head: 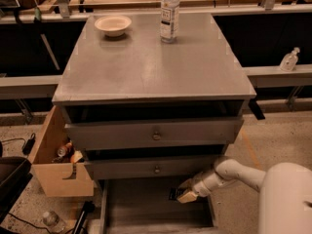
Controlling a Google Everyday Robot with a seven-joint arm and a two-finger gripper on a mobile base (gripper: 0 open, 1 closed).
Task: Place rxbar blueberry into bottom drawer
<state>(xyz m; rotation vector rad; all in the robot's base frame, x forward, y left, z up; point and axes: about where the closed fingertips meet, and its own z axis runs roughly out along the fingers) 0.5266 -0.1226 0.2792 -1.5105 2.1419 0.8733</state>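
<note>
Bottom drawer (146,204): standing pulled open; you are using it as the landmark.
Rxbar blueberry (174,194): hanging over the drawer's right rear. Its long axis seems to be running left-right, with the free end pointing left.
Handling: you are likely dealing with a light, flat, slick wrapper, so pinching its flat faces suits it.
Gripper (186,196): hovering above the drawer's right side, its fingers clamping the bar's right end.

A pale bowl (112,24) sits near the back left corner of the cabinet top (146,67) — a clear bottle (169,14) stands upright by its back edge. A tan wooden box (53,172) rests on the floor at the cabinet's left side. The gripper (186,195) hangs low at the cabinet's front right.
</note>
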